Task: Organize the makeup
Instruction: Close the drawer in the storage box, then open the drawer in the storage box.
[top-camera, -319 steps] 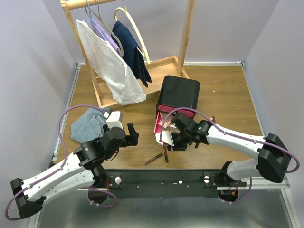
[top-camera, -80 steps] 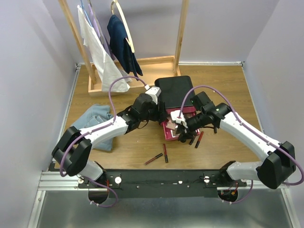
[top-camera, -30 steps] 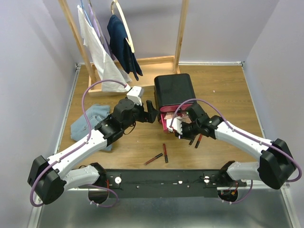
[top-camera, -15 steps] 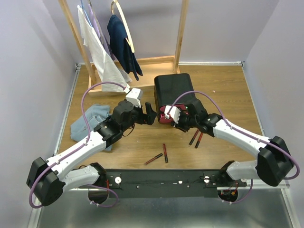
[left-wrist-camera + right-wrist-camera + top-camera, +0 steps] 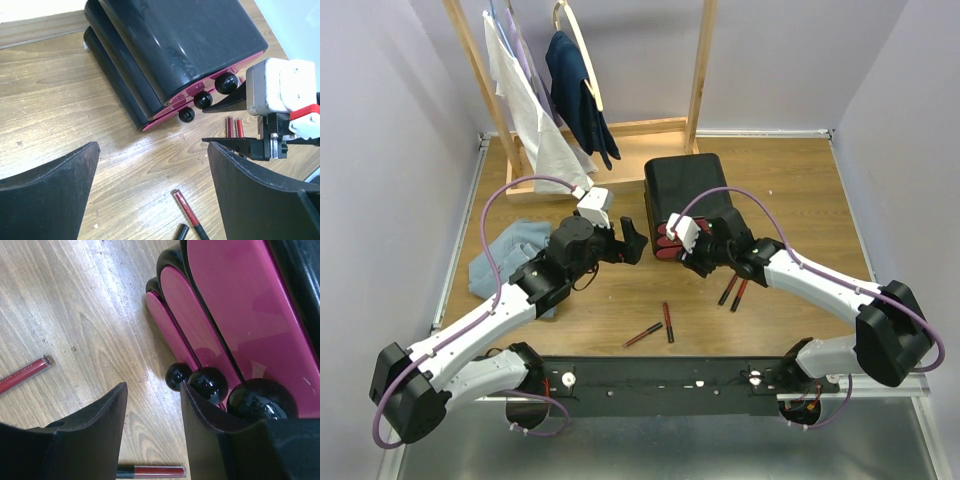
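- Your left jaws stand wide and empty, hovering just left of the black box (image 5: 685, 180).
- Your right jaws are part-open and grip nothing. They sit right up against the drawer knobs (image 5: 205, 382) on the box's pink front.
- The makeup in view is lip tubes on the surface. One pair of lip tubes (image 5: 732, 291) lies just beside the right arm (image 5: 820, 285). Two loose lip tubes (image 5: 667, 322) lie between the arms, nearer the bases.
- The next pick, I judge, turns on this: every tube lies on the near side of both jaws. The pair runs roughly away-to-near, side by side, and your right arm is nearer to it. Draw back and set the jaws across that axis.
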